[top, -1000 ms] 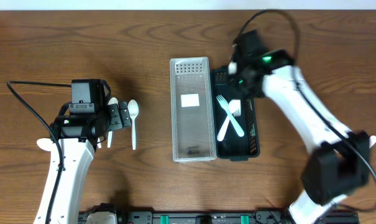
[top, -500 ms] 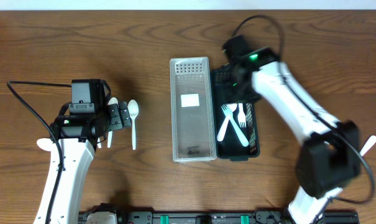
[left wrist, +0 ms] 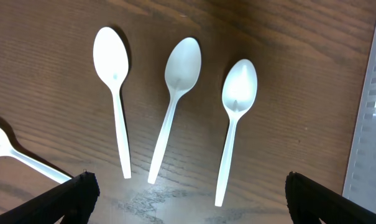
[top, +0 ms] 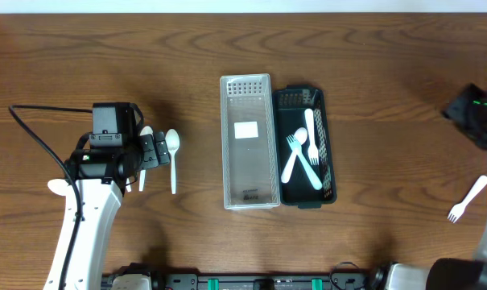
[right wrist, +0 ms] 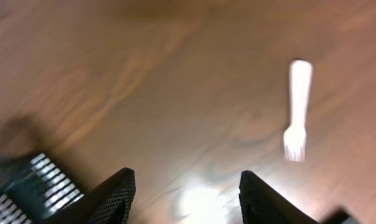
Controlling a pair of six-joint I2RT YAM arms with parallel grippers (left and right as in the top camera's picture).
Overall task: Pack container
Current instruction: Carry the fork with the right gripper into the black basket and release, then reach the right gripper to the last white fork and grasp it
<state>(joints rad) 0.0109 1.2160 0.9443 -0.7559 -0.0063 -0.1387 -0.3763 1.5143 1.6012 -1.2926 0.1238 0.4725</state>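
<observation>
The right pincer (right wrist: 186, 179) has swung clear of the black tray (top: 303, 198), leaving what look like two forks (top: 289, 161) and a spoon inside. It now hangs open and empty near the last loose fork (top: 468, 199) on the table (top: 388, 48). The left pincer (left wrist: 189, 182) hovers open over the spoons (left wrist: 181, 62).

A dark brown wooden table (top: 388, 72) fills nearly all I see from above, its grain running side to side in long wavy streaks. Along the far edge a thin pale strip (top: 243, 5) shows beyond the wood. At the near edge, closest to me, sits a black rail (top: 243, 283) with small green parts. Close up, the wood carries a soft bright glare (right wrist: 200, 202) and a faintly scuffed patch (left wrist: 144, 198).
</observation>
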